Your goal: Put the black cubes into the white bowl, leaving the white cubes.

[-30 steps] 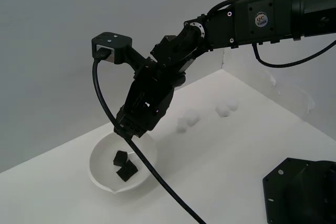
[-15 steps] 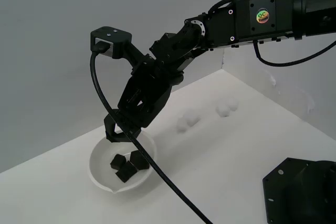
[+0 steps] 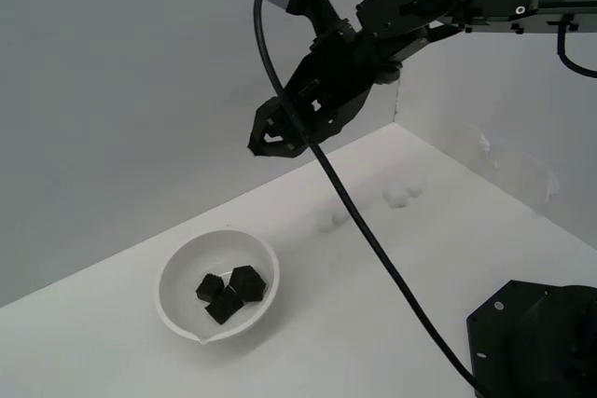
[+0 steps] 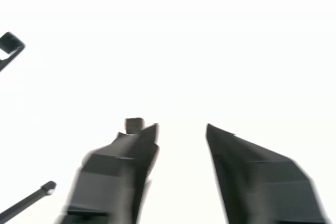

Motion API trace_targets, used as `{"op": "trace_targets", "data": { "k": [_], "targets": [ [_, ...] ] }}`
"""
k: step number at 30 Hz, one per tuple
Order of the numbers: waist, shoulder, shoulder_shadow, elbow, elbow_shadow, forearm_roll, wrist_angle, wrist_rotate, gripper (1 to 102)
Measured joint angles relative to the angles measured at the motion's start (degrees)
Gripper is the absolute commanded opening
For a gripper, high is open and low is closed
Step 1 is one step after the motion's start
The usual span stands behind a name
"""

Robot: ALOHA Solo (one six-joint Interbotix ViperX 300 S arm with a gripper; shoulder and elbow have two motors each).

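Jaws apart, empty; black cubes (image 3: 230,292) in white bowl (image 3: 177,269).

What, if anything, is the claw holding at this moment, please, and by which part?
Nothing: the claw is open and empty, raised above the table. Three black cubes lie in the white bowl.

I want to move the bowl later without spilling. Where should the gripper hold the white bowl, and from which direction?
Grip the white bowl by its thin rim, coming from above, one finger inside and one outside. Its wall looks thin enough for the open gripper to span. Probably choose a bare stretch away from the pouring lip and the black cubes.
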State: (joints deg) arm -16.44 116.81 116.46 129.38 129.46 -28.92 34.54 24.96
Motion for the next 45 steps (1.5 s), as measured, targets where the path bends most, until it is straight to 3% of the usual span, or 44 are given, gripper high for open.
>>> {"op": "trace_targets", "data": {
  "k": [2,12,21,31,45],
  "targets": [
    [2.1,2.1,2.1,1.3,1.1,0.0,-0.2,0.7,3],
    [8.8,10.7,11.0,9.9,9.9,0.1,-6.1,7.6,3],
    [11.3,23.0,23.3,20.0,20.0,0.1,-12.7,8.1,3],
    [13.4,36.3,36.7,27.6,27.5,0.0,-13.1,8.1,3],
    [14.5,56.0,56.3,32.2,32.1,0.1,-12.7,8.1,3]
  ]
}}
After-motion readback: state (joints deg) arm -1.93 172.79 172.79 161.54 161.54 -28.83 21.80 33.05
